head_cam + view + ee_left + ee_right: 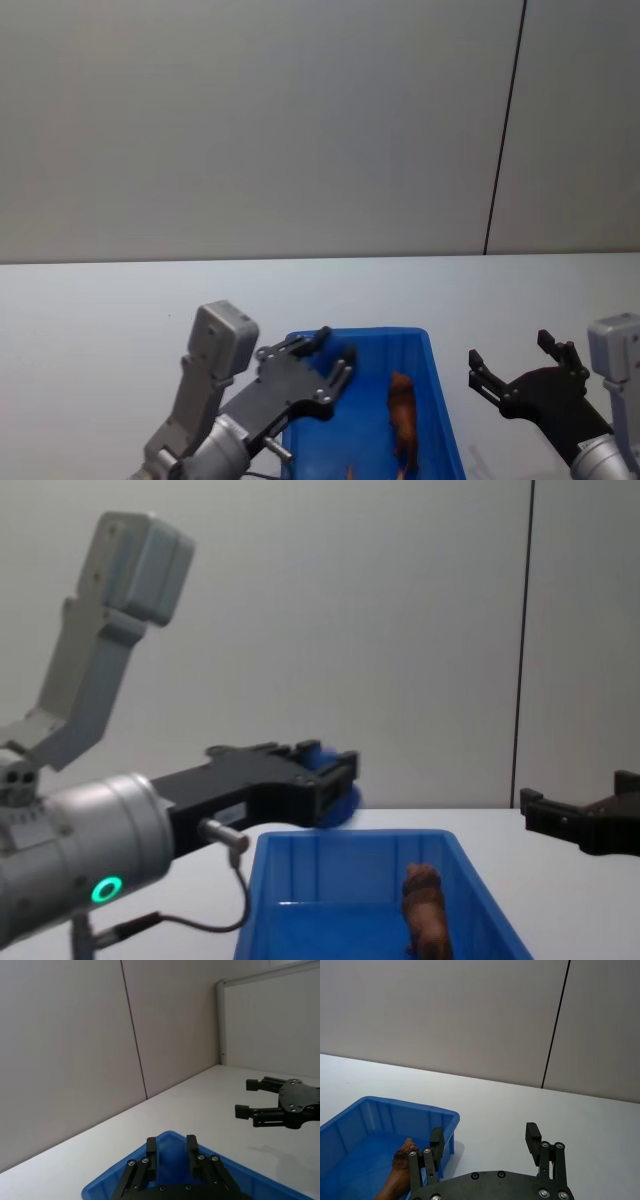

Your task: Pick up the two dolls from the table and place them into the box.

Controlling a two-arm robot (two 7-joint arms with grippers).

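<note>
Dolls: I count one brown dog figure (403,420) lying inside the blue bin (437,400); no writing is legible. My left gripper (325,365) holds a blue toy (325,780) above the bin's 10 o'clock corner; my right gripper (515,365), at 3 o'clock, is spread and empty.

No text, label, brand, number or sign can be read anywhere; the box (440,400), the brown doll (403,420) and both arms carry no legible marking.
</note>
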